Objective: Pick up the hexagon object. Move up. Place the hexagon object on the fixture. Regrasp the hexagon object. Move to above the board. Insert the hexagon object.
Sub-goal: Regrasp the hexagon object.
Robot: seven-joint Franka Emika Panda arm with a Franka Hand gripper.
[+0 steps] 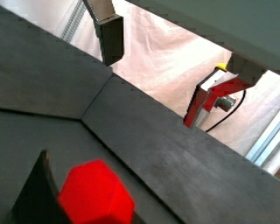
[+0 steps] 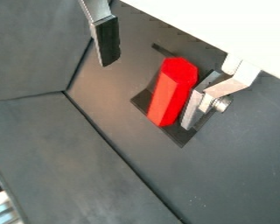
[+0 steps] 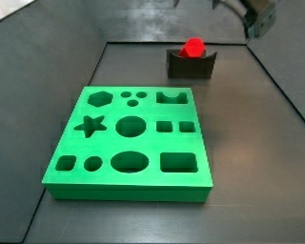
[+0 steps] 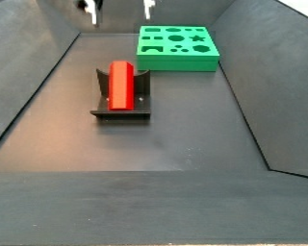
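Claw (image 2: 157,54) wide open, empty, high above red bar (image 2: 171,88) resting in fixture (image 4: 120,104). Risk: off-centre regrasp tilts bar, jams at board (image 3: 132,143) hexagon hole.

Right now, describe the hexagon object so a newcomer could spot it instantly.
Start at the big green board, then look to the small dark fixture beside it on the floor. The hexagon object lies in its notch, with the open gripper above. It is the only bright red piece.
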